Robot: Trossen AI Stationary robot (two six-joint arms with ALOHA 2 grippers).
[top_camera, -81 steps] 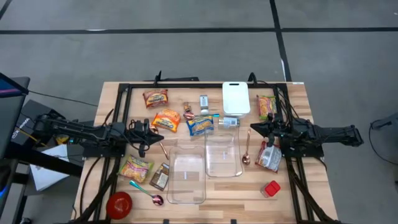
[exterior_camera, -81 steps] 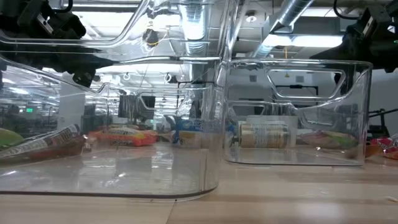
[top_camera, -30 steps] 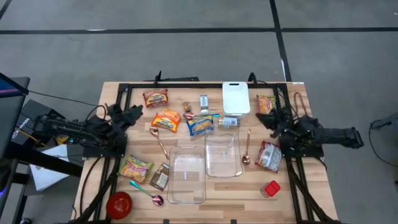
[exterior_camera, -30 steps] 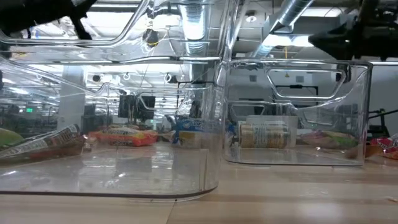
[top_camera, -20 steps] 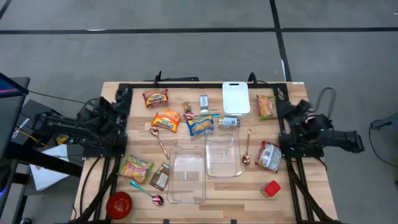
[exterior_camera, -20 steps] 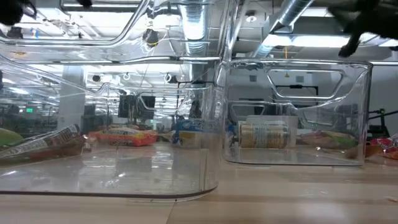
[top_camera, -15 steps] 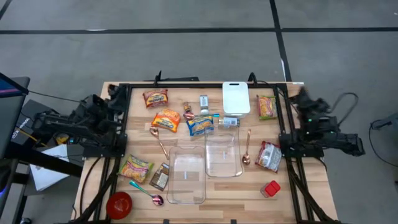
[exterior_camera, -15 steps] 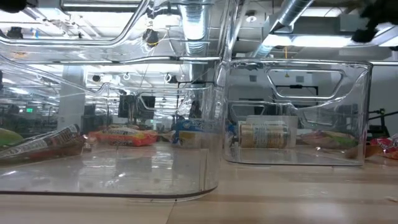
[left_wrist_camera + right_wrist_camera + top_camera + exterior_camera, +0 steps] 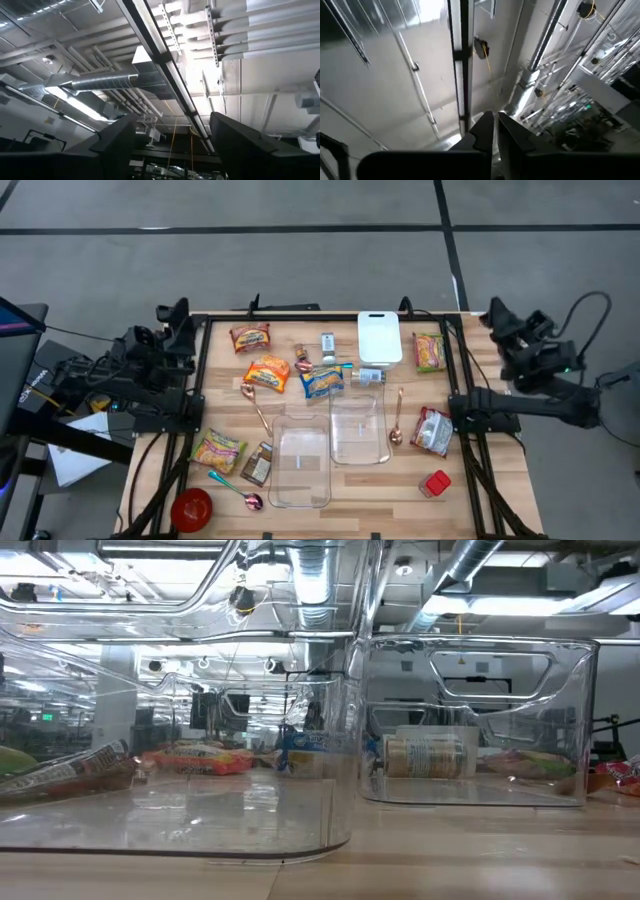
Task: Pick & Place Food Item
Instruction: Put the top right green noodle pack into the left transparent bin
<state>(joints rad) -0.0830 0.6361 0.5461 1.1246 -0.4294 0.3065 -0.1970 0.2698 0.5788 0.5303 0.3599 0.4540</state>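
Several food packets lie flat on the wooden table (image 9: 470,500): orange noodle packs (image 9: 267,372) (image 9: 250,337), a blue-and-yellow pack (image 9: 322,380), a green-edged pack (image 9: 219,448), a snack bag (image 9: 429,351) and a red-and-white bag (image 9: 432,430). A can (image 9: 368,376) lies on its side beside them. My left gripper (image 9: 178,315) (image 9: 172,130) stands open over the table's far left corner, fingers pointing up at the ceiling. My right gripper (image 9: 497,312) (image 9: 494,120) is shut past the far right corner, also pointing up. Neither holds anything.
Two clear plastic bins (image 9: 300,465) (image 9: 358,428) stand in the middle near the front. Around them are a white cutting board (image 9: 379,337), four spoons (image 9: 396,415), a red bowl (image 9: 191,507), a red cube (image 9: 436,483) and a dark bar (image 9: 258,464). A black frame (image 9: 200,380) borders the table.
Both arms have drawn back from over the table. The left gripper went toward the far left corner, the right gripper toward the far right corner and beyond the edge. Both tipped upward and left the low view. Nothing on the table has moved.
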